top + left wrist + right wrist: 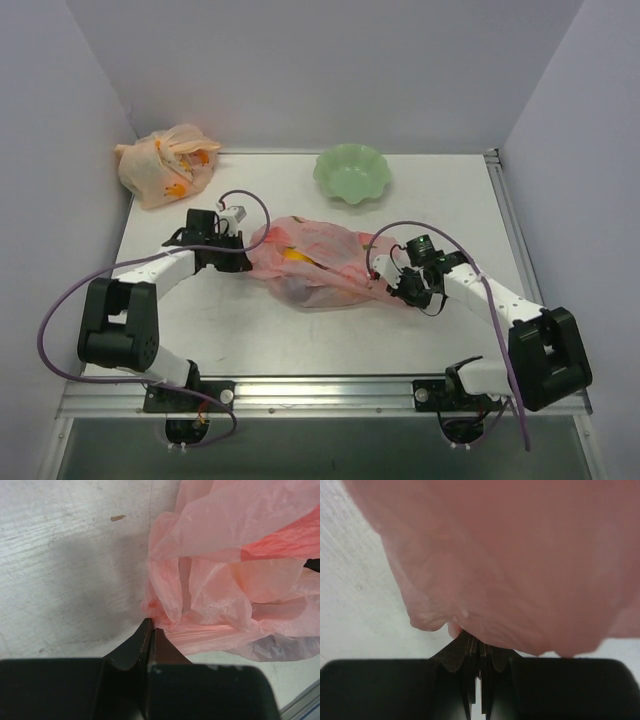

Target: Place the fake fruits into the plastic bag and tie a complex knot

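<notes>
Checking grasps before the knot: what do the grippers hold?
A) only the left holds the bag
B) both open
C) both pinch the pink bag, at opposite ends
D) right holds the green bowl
C: the left gripper is shut on the pink plastic bag at its left edge, and the right gripper on its right end.

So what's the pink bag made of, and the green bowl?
The pink bag looks like thin plastic film: see-through, crinkly, slightly shiny. The green bowl seems smooth hard plastic, maybe glazed ceramic: even pale colour, soft sheen, wavy rim.
</notes>
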### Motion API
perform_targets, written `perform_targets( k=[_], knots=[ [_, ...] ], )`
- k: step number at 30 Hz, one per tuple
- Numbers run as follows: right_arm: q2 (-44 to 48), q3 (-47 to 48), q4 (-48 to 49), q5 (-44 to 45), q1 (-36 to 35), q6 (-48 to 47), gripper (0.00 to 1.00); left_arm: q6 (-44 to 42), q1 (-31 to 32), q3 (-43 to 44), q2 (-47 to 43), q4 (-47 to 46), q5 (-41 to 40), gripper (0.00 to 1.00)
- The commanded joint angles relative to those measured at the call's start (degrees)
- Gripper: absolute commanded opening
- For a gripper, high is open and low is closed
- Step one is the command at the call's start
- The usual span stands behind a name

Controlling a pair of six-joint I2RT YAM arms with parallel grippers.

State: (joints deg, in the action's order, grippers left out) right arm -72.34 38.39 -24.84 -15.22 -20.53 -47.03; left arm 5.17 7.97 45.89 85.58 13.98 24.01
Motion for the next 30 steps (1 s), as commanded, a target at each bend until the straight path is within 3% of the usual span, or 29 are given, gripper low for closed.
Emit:
perform_targets(
  k=[1,8,10,16,21,30],
  knots=[
    [-4.5,2.6,-2.7,6.5,-1.0,0.1,0.0,-1.5,-1.6,2.9,1.8,-0.5,-4.7,0.0],
    [-9.7,4.5,-2.0,7.8,-1.6,0.7,0.0,-2.2,-1.6,4.1,4.8,0.8,-5.9,0.0],
    [-8.2,4.5,-1.9,9.1,-1.6,1.1,0.0,-3.1,-1.8,5.1,3.5,2.1,-2.7,0.0],
    [8.9,5.7,-4.9,10.0,-1.8,-0.5,0.0,-2.8,-2.0,8.0,-12.3,1.4,10.9,0.0],
    [16.0,14.9,-10.0,8.7,-2.3,-0.5,0.0,0.9,-0.4,8.9,-24.6,-5.2,14.3,0.0],
    [16.3,25.1,-8.1,6.6,-2.6,-0.6,0.0,3.2,1.0,15.4,-26.9,-16.4,15.8,0.0]
  ],
)
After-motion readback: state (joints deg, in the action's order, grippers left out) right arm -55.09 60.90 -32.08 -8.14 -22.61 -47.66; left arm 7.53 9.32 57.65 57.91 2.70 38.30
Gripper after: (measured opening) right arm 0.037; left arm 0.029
